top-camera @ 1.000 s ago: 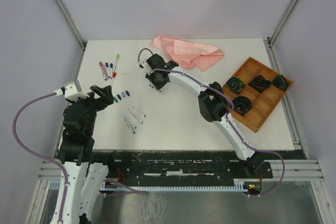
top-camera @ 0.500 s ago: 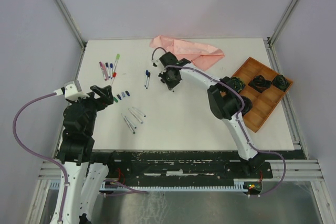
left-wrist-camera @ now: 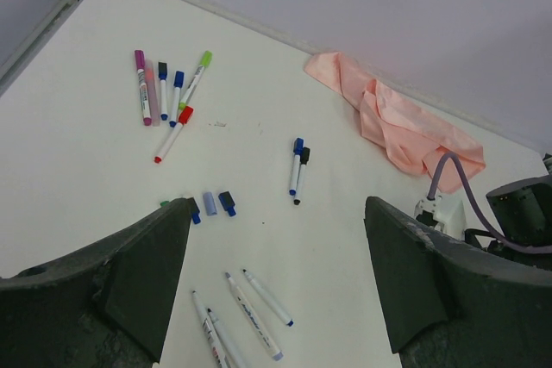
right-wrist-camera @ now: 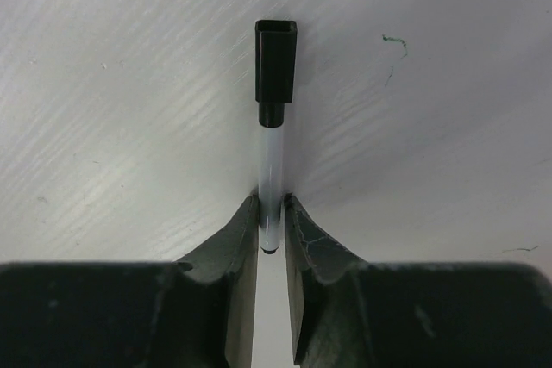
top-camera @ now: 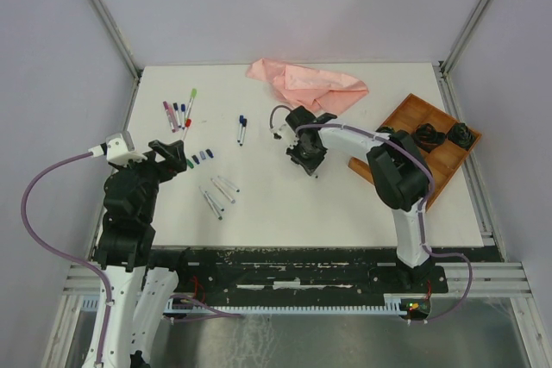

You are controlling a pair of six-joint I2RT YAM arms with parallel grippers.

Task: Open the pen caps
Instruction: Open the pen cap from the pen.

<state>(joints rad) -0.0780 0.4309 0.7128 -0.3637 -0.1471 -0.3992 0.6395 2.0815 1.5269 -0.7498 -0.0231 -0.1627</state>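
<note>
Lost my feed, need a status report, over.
Left gripper open, over the loose caps. Right gripper shut on barrel of black-capped pen, cap on. Nothing in the way.

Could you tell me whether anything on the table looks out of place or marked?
A small green squiggle marks the white table beside the black-capped pen, like stray ink. A pink cloth lies crumpled at the far edge.

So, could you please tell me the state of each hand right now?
Left hand: open, holding nothing.
Right hand: closed on the barrel of a black-capped pen.
</note>
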